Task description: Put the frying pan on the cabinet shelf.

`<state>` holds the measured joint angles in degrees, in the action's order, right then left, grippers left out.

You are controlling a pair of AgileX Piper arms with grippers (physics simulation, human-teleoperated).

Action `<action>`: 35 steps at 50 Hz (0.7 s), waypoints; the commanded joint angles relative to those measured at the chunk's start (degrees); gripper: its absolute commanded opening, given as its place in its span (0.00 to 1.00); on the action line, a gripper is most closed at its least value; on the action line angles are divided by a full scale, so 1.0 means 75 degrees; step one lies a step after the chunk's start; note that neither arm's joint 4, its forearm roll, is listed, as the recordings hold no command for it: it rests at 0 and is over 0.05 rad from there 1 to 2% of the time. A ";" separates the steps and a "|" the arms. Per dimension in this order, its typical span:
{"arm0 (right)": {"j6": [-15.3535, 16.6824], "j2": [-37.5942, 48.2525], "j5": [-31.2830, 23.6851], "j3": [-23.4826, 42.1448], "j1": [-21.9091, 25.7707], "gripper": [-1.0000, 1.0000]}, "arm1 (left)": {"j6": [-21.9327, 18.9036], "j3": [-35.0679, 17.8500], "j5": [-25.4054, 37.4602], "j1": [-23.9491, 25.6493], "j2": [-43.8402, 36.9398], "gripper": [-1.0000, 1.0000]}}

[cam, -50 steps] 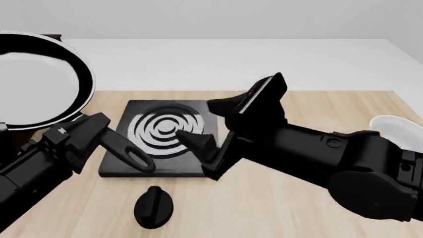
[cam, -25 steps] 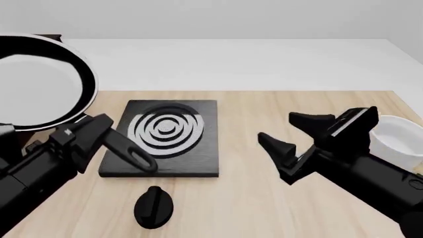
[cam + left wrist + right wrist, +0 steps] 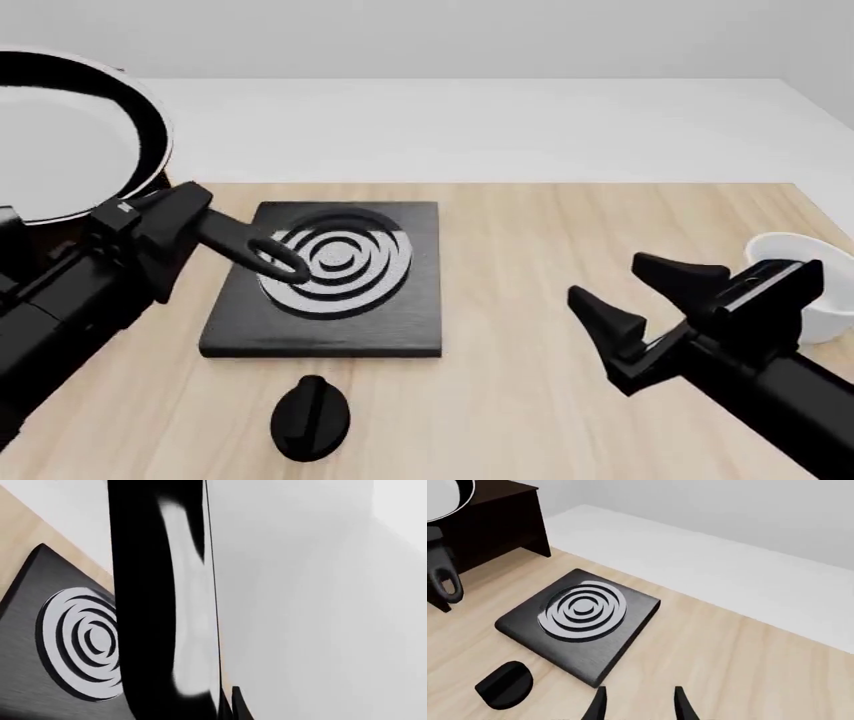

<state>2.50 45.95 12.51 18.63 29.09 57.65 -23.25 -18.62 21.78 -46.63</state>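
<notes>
Frying pan [image 3: 60,135]: round, black-rimmed, whitish sheen inside; raised off the counter [image 3: 534,300] at the far left of the front view, tilted so its inside faces the camera. Long black handle with looped end points down and right over the far-left part of the black slab [image 3: 327,280]. In the left wrist view the pan [image 3: 163,605] fills the middle, seen edge-on.

Left tool [image 3: 140,235]: clamped around the pan's handle just below the bowl, carrying the pan in the air.

Cabinet [image 3: 490,522]: dark brown, flat-boarded, at the counter's far left; the right wrist view shows it behind the pan's handle. Mostly hidden by the pan in the front view.

Right tool [image 3: 654,300]: fingers spread apart, nothing between them, above bare counter right of the slab.

Black slab: flat, square, silver rings on top, resting centre-left.

White bowl [image 3: 801,280]: right edge, beside the right tool.

Black knob [image 3: 310,418]: lying near the front edge, just in front of the slab.
</notes>
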 commanded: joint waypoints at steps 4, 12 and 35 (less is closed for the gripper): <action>-0.0131 -0.0058 -0.0003 -0.0077 -0.0046 1.00 | 0.0549 -0.1000 -0.0255 -0.0713 -0.0566 0.00; -0.0165 -0.0030 0.0041 -0.0102 -0.0080 1.00 | 0.1007 -0.1116 -0.0659 -0.1188 -0.1135 0.00; -0.0196 -0.0016 0.0026 -0.0054 0.0009 1.00 | 0.1258 -0.2248 -0.0347 -0.2800 -0.1448 0.00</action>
<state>1.17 45.52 12.40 18.30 28.96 66.74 -36.79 -21.22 5.40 -57.67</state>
